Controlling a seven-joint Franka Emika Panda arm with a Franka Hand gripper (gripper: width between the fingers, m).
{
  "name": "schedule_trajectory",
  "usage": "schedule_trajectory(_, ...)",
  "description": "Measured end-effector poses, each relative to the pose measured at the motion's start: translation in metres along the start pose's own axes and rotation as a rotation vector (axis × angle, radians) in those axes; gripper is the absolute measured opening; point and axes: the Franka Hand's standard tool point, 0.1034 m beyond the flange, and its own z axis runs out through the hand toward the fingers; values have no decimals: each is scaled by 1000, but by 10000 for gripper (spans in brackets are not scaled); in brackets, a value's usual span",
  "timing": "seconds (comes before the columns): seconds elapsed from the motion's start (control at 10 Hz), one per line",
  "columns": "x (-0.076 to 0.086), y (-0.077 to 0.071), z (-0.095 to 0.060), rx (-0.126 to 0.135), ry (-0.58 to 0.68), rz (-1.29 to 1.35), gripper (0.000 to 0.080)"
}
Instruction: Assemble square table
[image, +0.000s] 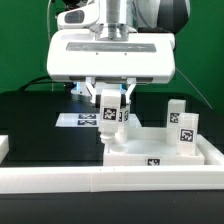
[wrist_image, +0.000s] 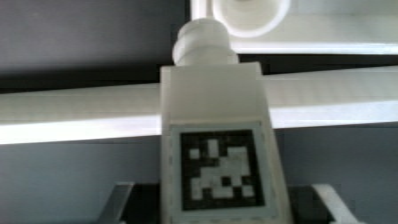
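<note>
A short white leg block (image: 112, 112), matt plastic and square-sided with a black-and-white tag on its face, hung upright in the pincer (image: 111, 100), clamped between the two fingers near its upper end. Its long axis ran vertical, and its lower end sat on or just above the near corner of the square table top (image: 150, 148), on the exterior view's left; whether it touched could not be told. In the wrist view the leg block (wrist_image: 214, 140) stretched straight away from the camera, ending in a narrower rounded peg (wrist_image: 205, 42) aimed toward a round corner socket (wrist_image: 249, 15) just beyond it. The coming move likely turned on that alignment: peg directly over socket, leg kept plumb. The top was a flat white slab with a raised rim, smooth and faintly glossy. Two more leg blocks (image: 180, 122) stood upright at its near and far corners, on the exterior view's right. A flat sheet of tags, the marker board (image: 80, 119), lay behind on the black counter (image: 30, 115), and a long white rail (image: 60, 178) bordered the front.
</note>
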Motion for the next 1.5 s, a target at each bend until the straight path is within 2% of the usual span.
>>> schedule_trajectory(0.2, -2, -13, 1, 14, 3, -4, 290)
schedule_trajectory(0.4, -3, -19, 2, 17, 16, -11, 290)
schedule_trajectory(1.5, -15, -21, 12, 12, 5, -18, 290)
